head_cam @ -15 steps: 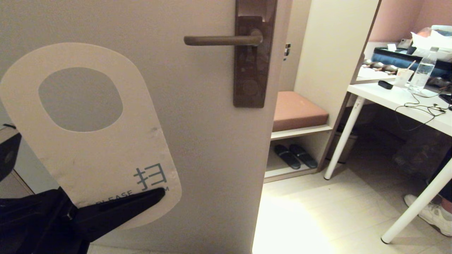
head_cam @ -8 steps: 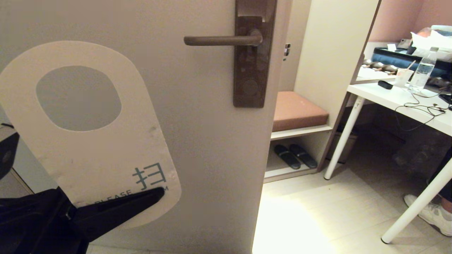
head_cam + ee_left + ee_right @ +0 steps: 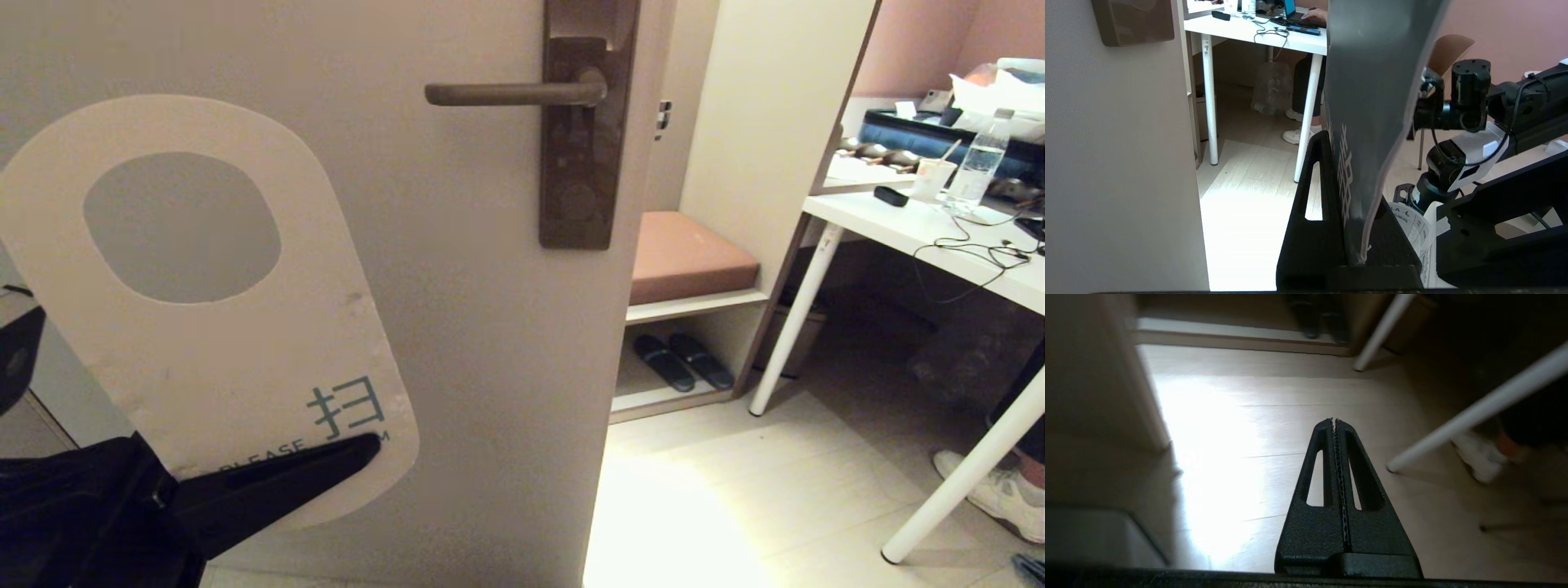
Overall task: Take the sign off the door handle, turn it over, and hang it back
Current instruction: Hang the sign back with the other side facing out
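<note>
My left gripper (image 3: 371, 445) is shut on the lower end of the sign (image 3: 245, 359) and holds it upright at the lower left, in front of the door. Its pale grey side with the teal "PLEASE" print faces the head camera. The big hole is at the upper end. In the left wrist view the sign (image 3: 1372, 81) shows its dark side, pinched in the left gripper (image 3: 1347, 163). The door handle (image 3: 506, 94) on its dark brown plate (image 3: 580, 163) is bare, up and to the right of the sign. My right gripper (image 3: 1334, 420) is shut and empty, low above the floor.
The beige door (image 3: 473, 367) fills the left and ends at an edge near the middle. Beyond it are a bench with a brown cushion (image 3: 690, 257), slippers (image 3: 682, 361), a white table (image 3: 922, 237) with a bottle (image 3: 976, 171), and a person's shoe (image 3: 1000, 506).
The sign has risen very slightly in my left gripper's hold and has stayed still since. The handle has not moved.
</note>
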`<state>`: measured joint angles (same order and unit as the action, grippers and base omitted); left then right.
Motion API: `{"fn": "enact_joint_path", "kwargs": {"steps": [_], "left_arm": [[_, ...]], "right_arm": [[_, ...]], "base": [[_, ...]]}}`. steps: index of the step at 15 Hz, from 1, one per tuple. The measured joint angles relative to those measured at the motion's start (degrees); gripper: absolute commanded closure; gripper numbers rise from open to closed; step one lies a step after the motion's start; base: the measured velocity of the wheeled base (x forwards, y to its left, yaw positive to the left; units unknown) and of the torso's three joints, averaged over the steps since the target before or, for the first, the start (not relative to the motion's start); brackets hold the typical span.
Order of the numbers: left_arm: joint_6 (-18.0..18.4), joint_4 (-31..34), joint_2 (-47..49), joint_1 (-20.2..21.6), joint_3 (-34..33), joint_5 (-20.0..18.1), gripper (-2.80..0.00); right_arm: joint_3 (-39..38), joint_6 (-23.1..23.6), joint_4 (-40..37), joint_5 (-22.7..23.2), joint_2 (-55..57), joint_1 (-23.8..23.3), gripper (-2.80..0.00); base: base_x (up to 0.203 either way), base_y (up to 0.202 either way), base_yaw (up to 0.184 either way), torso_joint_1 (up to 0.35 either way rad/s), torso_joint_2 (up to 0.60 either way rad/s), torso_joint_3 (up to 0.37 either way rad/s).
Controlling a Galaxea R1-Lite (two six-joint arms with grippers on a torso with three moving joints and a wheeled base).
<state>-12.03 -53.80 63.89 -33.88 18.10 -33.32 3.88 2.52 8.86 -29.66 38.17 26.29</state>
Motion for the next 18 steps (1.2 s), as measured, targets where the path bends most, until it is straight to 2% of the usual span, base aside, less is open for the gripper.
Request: {"fn": "enact_joint_path", "kwargs": {"steps": [4, 6, 8, 12, 18], "left_arm": [[-0.03, 0.02, -0.17, 0.66, 0.05, 0.09, 0.0], [-0.01, 0.02, -0.22, 1.51, 0.13, 0.09, 0.0], [0.0, 0.02, -0.16, 1.73, 0.24, 0.1, 0.0], [-0.01, 0.05, 0.16, 2.09, 0.94, 0.11, 0.0], [-0.09, 0.07, 0.57, 3.06, 1.79, 0.09, 0.0]], "right_arm": [[-2.23, 2.55, -0.12, 14.87, -1.52, 0.51, 0.0], [-3.27, 1.88, -1.93, 23.09, -4.35, 0.51, 0.0], [-3.61, 0.81, -6.0, 28.0, -8.55, 0.46, 0.0], [-3.69, -2.5, -9.46, 29.37, -16.32, -0.44, 0.0], [-3.85, -2.99, -8.77, 29.48, -22.02, -0.56, 0.0]], "base": [[0.0, 0.0, 0.0, 0.0, 0.0, 0.0], [0.0, 0.0, 0.0, 0.0, 0.0, 0.0], [0.0, 0.0, 0.0, 0.0, 0.0, 0.0], [0.0, 0.0, 0.0, 0.0, 0.0, 0.0], [0.0, 0.0, 0.0, 0.0, 0.0, 0.0]]}}
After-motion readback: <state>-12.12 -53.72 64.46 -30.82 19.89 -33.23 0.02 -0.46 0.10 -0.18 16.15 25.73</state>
